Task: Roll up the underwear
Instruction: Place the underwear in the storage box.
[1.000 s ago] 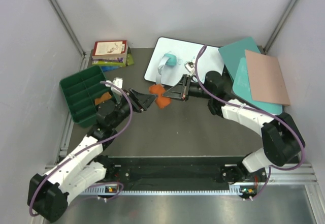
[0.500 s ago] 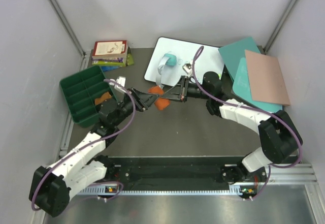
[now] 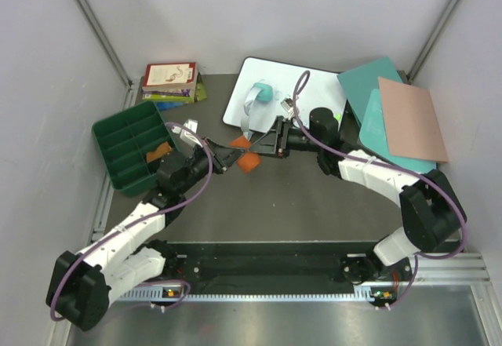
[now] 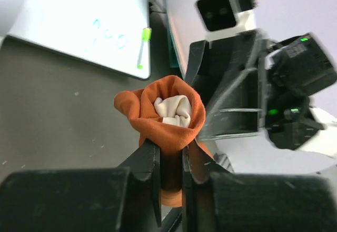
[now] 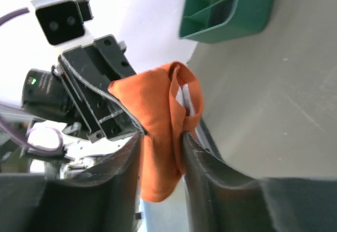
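Observation:
The rust-orange underwear is a tight roll with its cream waistband at the core. It hangs above the table between both arms. My left gripper is shut on its middle and comes in from the left. My right gripper faces it from the right. Its jaws stand open, with the orange cloth still loosely between the fingers. A tan-orange cloth bundle lies in the green tray.
The green compartment tray stands at the left. Behind it is a stack of books. A whiteboard carrying a teal object and a green marker lies at the back. Teal and pink boards lie at the right.
My left gripper closed onto the orange roll. My right gripper, shut on it before, has opened its jaws. Both grippers drew slightly closer together.

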